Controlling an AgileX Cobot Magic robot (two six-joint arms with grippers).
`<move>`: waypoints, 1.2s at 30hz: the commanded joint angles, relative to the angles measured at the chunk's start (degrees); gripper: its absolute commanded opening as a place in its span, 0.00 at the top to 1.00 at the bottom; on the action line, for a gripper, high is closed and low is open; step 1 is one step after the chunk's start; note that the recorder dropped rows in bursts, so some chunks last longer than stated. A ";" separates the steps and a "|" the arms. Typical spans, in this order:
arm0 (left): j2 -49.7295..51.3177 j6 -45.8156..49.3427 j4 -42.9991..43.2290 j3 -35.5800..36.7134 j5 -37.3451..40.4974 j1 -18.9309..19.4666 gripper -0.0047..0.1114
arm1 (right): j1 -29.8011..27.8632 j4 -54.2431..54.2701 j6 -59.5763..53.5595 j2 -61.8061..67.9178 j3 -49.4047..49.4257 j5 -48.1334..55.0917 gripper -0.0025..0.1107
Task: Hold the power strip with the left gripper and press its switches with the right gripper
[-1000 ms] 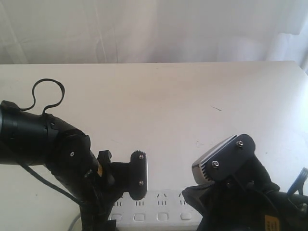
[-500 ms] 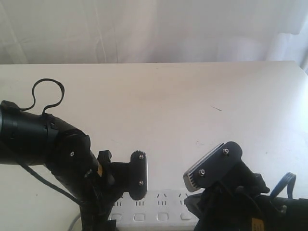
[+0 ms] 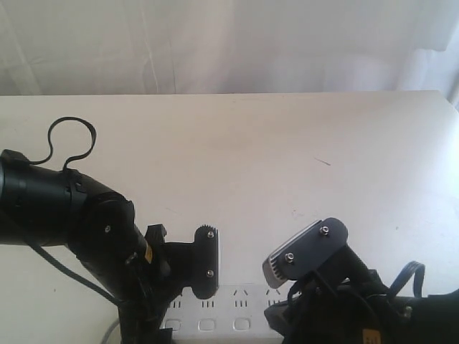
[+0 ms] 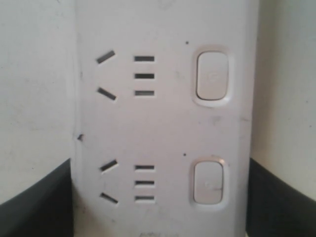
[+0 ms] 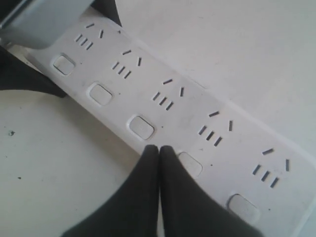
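Note:
The white power strip lies along the table's near edge. My left gripper is shut on it, with a dark finger against each long side. Two switches show beside their outlets in that view. In the right wrist view the whole power strip runs diagonally, with a row of switches. My right gripper is shut and empty. Its tips are over the strip's switch-side edge, between the third and fourth switches. In the exterior view its silver-grey block hangs above the strip's right part, and its fingertips are hidden.
The white table stretches back to a white curtain. A small dark mark sits on the tabletop at right. The left arm's looped black cable stands up at left.
The right gripper has moved left and lower over the strip's right part. The left gripper and the strip have stayed put.

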 commanded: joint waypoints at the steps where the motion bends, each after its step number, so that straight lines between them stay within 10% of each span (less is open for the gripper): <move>1: 1.43 1.26 2.02 1.69 4.56 -0.39 0.96 | -0.14 -0.18 0.97 -0.01 -0.24 -0.14 0.98; 36: 1.43 1.36 2.02 1.69 4.67 -0.39 0.96 | -0.14 -0.18 5.23 8.86 -0.37 5.17 0.98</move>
